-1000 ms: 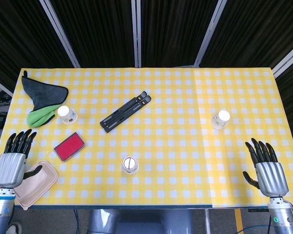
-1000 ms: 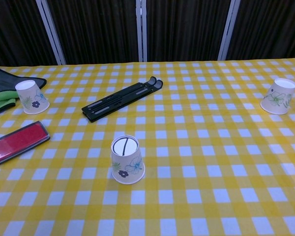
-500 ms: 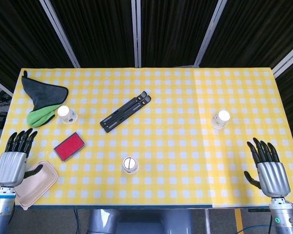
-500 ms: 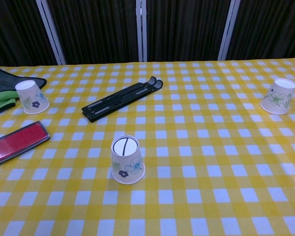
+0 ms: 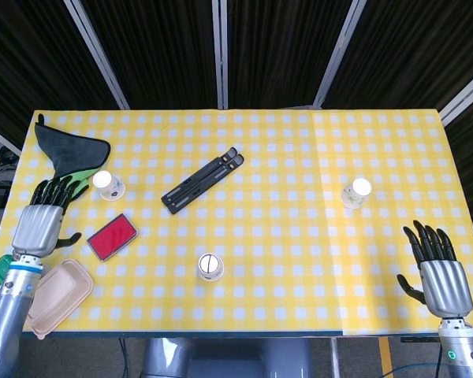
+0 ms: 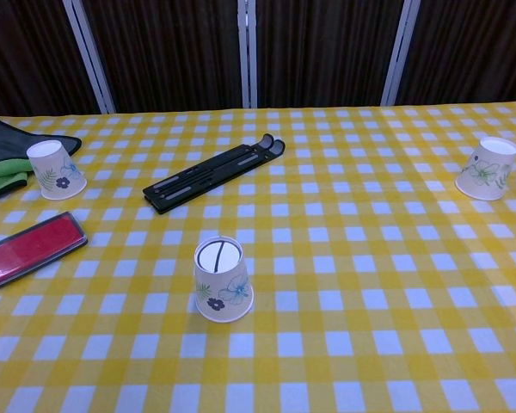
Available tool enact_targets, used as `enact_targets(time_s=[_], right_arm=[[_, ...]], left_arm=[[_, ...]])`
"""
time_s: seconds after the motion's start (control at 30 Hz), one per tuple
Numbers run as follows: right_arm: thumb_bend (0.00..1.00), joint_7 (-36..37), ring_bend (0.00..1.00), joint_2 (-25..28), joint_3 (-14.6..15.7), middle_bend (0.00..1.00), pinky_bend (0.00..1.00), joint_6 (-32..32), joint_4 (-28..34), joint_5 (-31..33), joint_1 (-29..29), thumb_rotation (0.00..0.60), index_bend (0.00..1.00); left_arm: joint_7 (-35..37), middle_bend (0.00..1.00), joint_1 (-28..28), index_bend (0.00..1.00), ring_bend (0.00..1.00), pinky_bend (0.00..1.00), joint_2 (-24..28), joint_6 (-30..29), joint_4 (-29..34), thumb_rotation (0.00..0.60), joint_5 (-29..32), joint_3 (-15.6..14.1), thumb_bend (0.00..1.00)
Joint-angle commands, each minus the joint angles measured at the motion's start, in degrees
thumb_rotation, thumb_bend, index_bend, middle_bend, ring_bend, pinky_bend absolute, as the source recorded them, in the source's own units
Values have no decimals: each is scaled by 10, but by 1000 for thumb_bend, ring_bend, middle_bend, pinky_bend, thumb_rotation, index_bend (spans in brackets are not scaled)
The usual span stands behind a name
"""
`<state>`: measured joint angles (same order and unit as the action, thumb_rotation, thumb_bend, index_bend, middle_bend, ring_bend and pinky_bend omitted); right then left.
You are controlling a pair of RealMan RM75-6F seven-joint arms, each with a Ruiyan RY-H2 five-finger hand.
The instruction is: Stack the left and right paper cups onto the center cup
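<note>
Left robot hand (image 5: pixel 41 220), spread and empty, is hovering near the tabletop's left-edge paper cup (image 5: pixel 108 185); sideways brush risks toppling it.

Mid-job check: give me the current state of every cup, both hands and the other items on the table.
left paper cup: upside down, unstacked
center cup: upside down, nothing stacked on it
right paper cup: upside down, unstacked
left hand: empty, fingers apart, near the left cup
right hand: empty, fingers apart, at table edge
folding stand: folded flat
red case: closed, lying flat
beige container: open, at table corner
cloth: crumpled
</note>
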<state>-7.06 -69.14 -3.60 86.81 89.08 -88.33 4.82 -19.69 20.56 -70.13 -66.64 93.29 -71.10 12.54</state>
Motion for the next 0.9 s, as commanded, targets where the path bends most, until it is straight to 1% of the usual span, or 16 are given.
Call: enact_targets(time_s=[0.03, 0.17, 0.3, 0.37, 0.47, 0.6, 0.77, 0.9], right_arm=[[152, 2, 0, 1, -1, 0, 0, -1, 0, 2, 0, 600, 0], [152, 4, 0, 1, -3, 0, 0, -4, -3, 5, 3, 600, 0], [152, 6, 0, 0, -5, 0, 0, -6, -5, 8, 4, 600, 0], [152, 8, 0, 0, -6, 0, 0, -7, -6, 10, 4, 600, 0], [152, 12, 0, 2, -9, 0, 0, -8, -8, 16, 4, 600, 0], [152, 16, 0, 3, -11, 0, 0, -10, -10, 21, 5, 600, 0], [152, 19, 0, 3, -12, 0, 0, -13, -12, 24, 5, 600, 0], [152, 18, 0, 3, -13, 0, 0, -14, -13, 27, 6, 600, 0]], left_arm=[[-44, 0, 61, 125, 0, 0, -6, 69, -30, 600, 72, 31, 194], [-66, 0, 100, 159, 0, 0, -21, 108, -61, 600, 118, 39, 257], [-85, 0, 137, 191, 0, 0, -42, 141, -99, 600, 160, 41, 258], [-95, 0, 151, 219, 0, 0, -51, 149, -114, 600, 176, 40, 258], [-112, 0, 170, 234, 0, 0, -65, 160, -140, 600, 200, 35, 259], [-124, 0, 184, 214, 0, 0, -75, 167, -165, 600, 223, 27, 260], [-132, 0, 196, 152, 0, 0, -83, 182, -195, 600, 248, 17, 259], [-128, 0, 203, 145, 0, 0, -91, 192, -216, 600, 261, 13, 258]])
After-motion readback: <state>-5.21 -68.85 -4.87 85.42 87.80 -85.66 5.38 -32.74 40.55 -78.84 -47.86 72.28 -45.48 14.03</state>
